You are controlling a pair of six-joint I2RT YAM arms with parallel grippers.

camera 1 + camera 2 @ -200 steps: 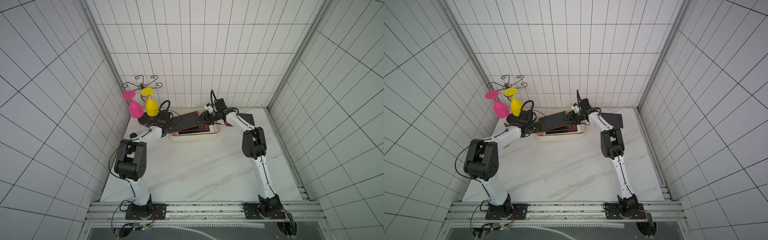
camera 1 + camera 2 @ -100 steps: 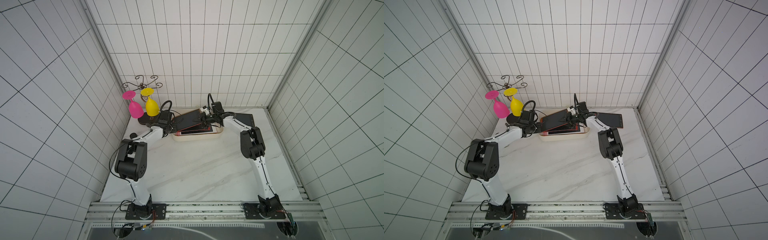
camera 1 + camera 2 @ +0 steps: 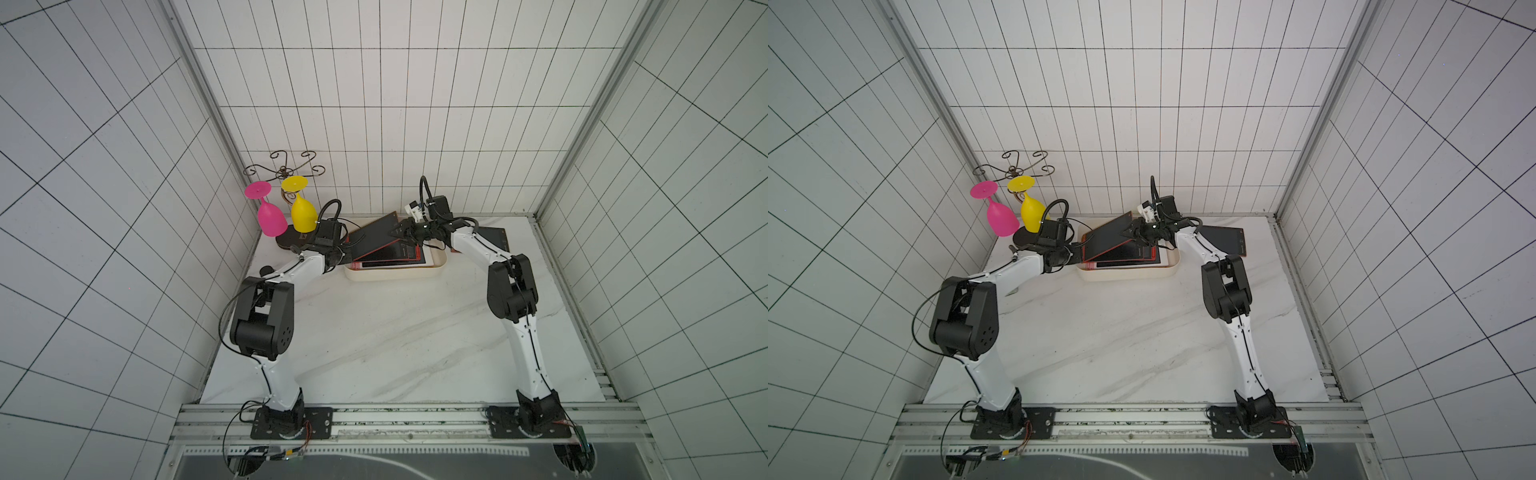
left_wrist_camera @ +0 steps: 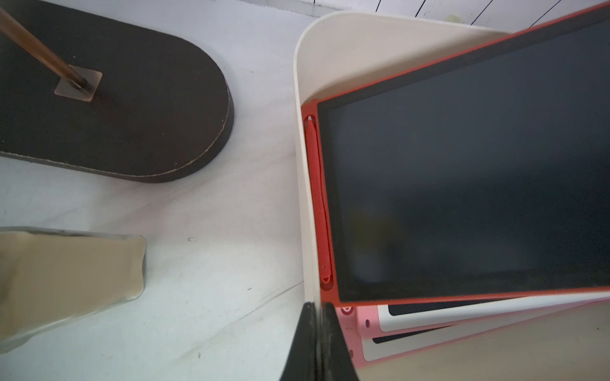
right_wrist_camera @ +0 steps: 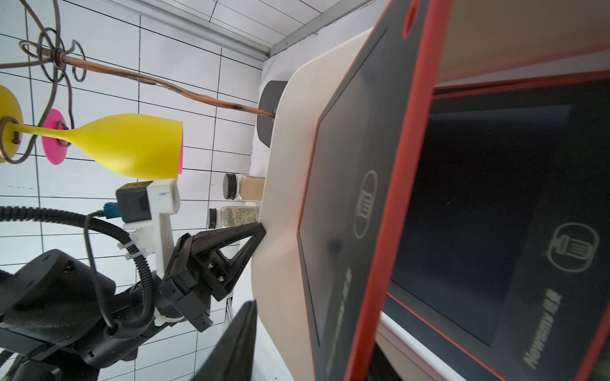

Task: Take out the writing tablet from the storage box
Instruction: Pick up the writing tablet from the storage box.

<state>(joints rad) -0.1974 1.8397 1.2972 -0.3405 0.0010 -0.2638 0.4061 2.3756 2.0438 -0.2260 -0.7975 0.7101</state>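
Observation:
The cream storage box (image 3: 395, 272) (image 3: 1129, 272) stands at the back of the table with several writing tablets stacked in it. The top red-framed tablet (image 3: 374, 241) (image 3: 1106, 241) is tilted, its right end raised. My right gripper (image 3: 399, 235) (image 3: 1129, 232) is at that raised end. One finger (image 5: 237, 339) stands apart from the tablet's dark face (image 5: 346, 165); the red edge hides the other. My left gripper (image 3: 343, 259) (image 4: 315, 305) is shut on the box's left wall (image 4: 305, 198).
Another red-framed tablet (image 3: 496, 239) lies on the table right of the box. A wire rack on a dark oval base (image 3: 291, 241) holds a pink glass (image 3: 270, 216) and a yellow glass (image 3: 303, 214) left of the box. Spice jars (image 5: 244, 188) stand in front.
My right gripper has risen at the top tablet's right end, and that end now sits higher. The left gripper has kept its hold on the box wall.

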